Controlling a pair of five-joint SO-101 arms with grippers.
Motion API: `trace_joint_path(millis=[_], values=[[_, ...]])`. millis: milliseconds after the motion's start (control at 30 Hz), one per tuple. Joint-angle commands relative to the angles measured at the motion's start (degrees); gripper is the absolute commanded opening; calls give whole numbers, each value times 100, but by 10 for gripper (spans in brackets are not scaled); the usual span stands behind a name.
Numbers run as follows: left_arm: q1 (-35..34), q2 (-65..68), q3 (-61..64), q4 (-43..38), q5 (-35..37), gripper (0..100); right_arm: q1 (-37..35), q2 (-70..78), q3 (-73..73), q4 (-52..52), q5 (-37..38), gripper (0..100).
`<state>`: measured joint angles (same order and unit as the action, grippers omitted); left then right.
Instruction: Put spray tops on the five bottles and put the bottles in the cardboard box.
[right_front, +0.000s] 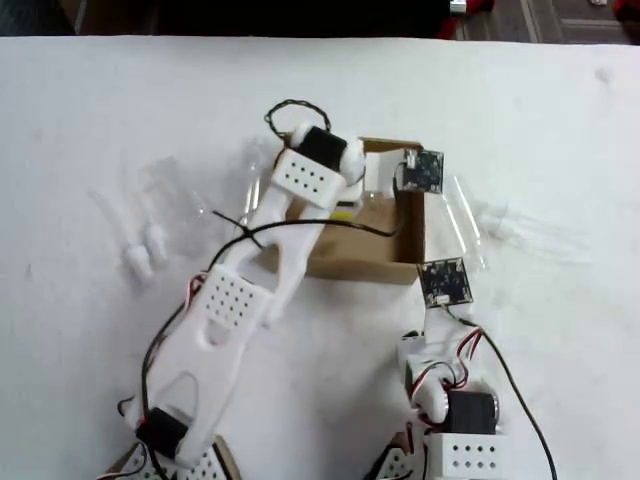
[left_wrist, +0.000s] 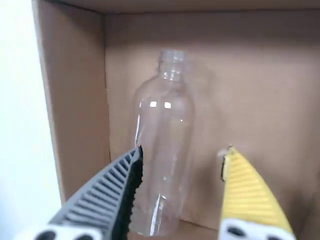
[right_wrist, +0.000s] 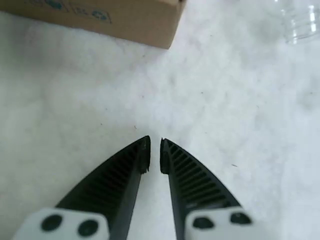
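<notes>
A clear bottle (left_wrist: 162, 135) with an open threaded neck lies inside the cardboard box (left_wrist: 75, 100), close to one side wall. My left gripper (left_wrist: 180, 155) hangs open just above it, its grey finger (left_wrist: 107, 200) over the bottle's edge and its yellow finger (left_wrist: 245, 192) to the side. In the high view the left arm (right_front: 235, 300) stretches over the cardboard box (right_front: 365, 262). My right gripper (right_wrist: 153, 146) is shut on nothing above the white table, short of a corner of the cardboard box (right_wrist: 110, 17).
Clear bottles lie on the table left of the box (right_front: 175, 200) and right of it (right_front: 465, 225), with white spray tops farther right (right_front: 535, 238). White spray tops (right_front: 142, 252) lie at the left. A bottle neck (right_wrist: 300, 20) lies beyond the right gripper.
</notes>
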<state>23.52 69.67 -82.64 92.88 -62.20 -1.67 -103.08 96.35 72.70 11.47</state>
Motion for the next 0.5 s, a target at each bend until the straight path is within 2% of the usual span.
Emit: trace_joint_path(millis=[0,133,267,467], values=[[286,-101,-501,62,220,245,31,-22,44,22,18,23],[576,-84,-651,-352,167,243,31,-22,44,22,18,23],[760,-119,-211,-923,220,241,31,-22,44,22,18,23],[708,-154,-149,-686,167,241,31,-22,44,22,18,23]])
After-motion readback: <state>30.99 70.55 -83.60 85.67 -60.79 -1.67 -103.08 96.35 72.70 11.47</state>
